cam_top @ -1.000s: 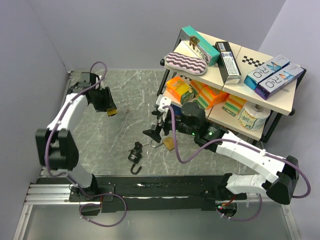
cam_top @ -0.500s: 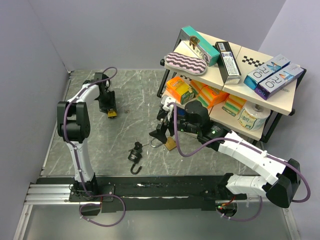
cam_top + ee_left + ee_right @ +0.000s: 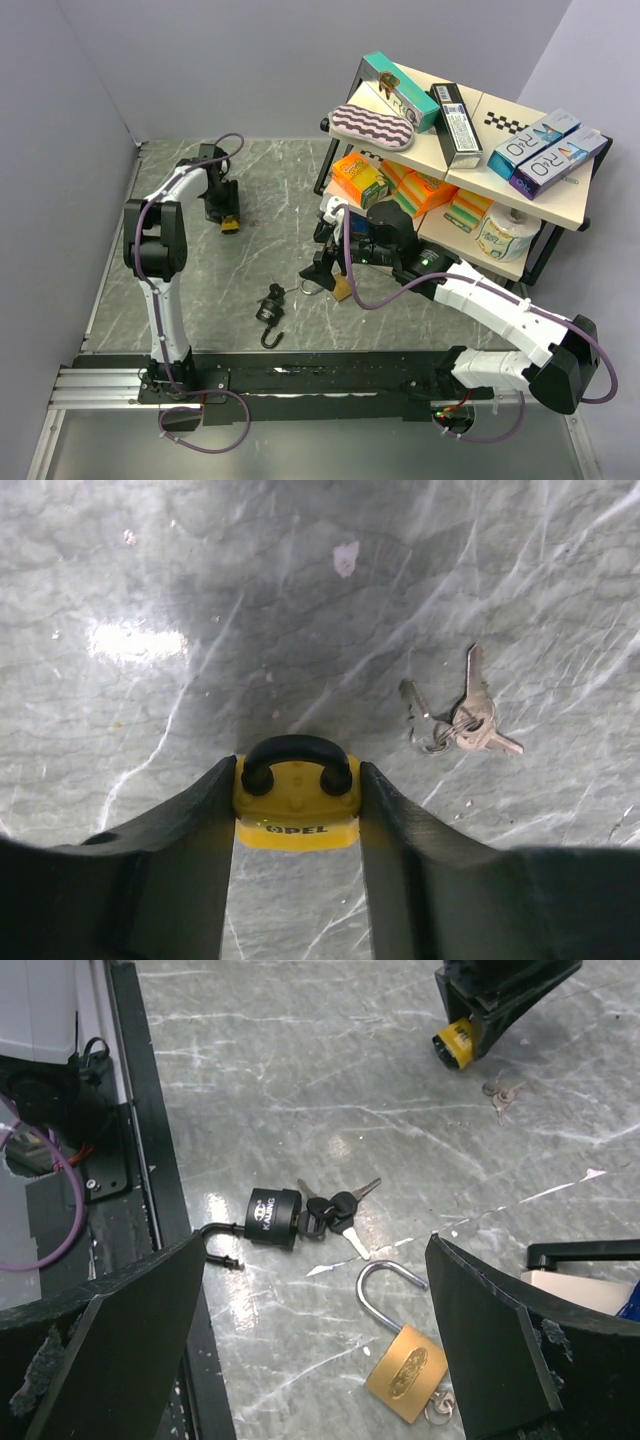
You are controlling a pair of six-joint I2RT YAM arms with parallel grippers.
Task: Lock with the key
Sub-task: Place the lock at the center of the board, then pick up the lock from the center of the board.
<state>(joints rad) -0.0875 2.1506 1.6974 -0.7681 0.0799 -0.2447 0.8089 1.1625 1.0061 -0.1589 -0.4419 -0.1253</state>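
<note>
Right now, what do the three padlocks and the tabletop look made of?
Yellow padlock: matte yellow cover, probably plastic or paint over metal; black shackle looks coated.
Black padlock: smooth dark body, likely painted metal.
Brass padlock: gold-toned metal, bright steel-looking shackle.
Tabletop: grey marble pattern, glossy glare; stone or laminate, cannot tell.

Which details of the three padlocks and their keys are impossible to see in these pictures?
- Left wrist view: the keyhole of the yellow padlock, hidden inside the left gripper.
- Right wrist view: the teeth of the keys of the brass padlock, hidden from view.
- Right wrist view: the blade of the key inside the black padlock; hidden by the lock.
</note>
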